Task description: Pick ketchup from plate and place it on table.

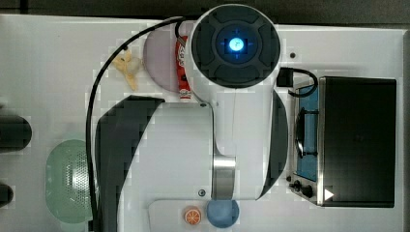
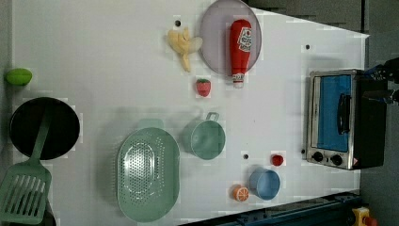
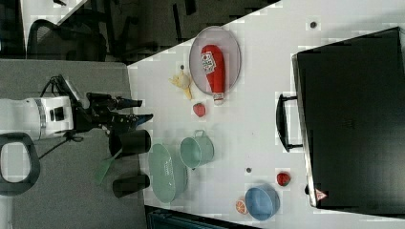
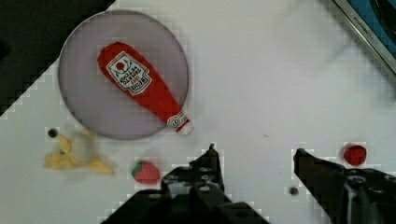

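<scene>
The red ketchup (image 4: 140,84) bottle lies flat on the pale mauve plate (image 4: 88,98), white label up, its cap end sticking out over the plate's rim above the white table (image 4: 261,70). The left view has the ketchup (image 2: 240,44) on the plate (image 2: 216,42) near the table's (image 2: 94,56) top edge; the top view shows part of it (image 1: 183,67) beside the arm. My gripper (image 4: 256,156) hangs open and high above the table, clear of the bottle, with nothing between its fingers. In the right view the gripper (image 3: 145,109) appears at the right view's left, off the table.
A banana (image 2: 183,44) and a strawberry (image 2: 203,87) lie close to the plate. A green cup (image 2: 205,139), colander (image 2: 148,174), blue bowl (image 2: 264,183), orange slice (image 2: 241,193) and red ball (image 2: 277,160) stand further off. A toaster oven (image 2: 336,117) fills the left view's right side.
</scene>
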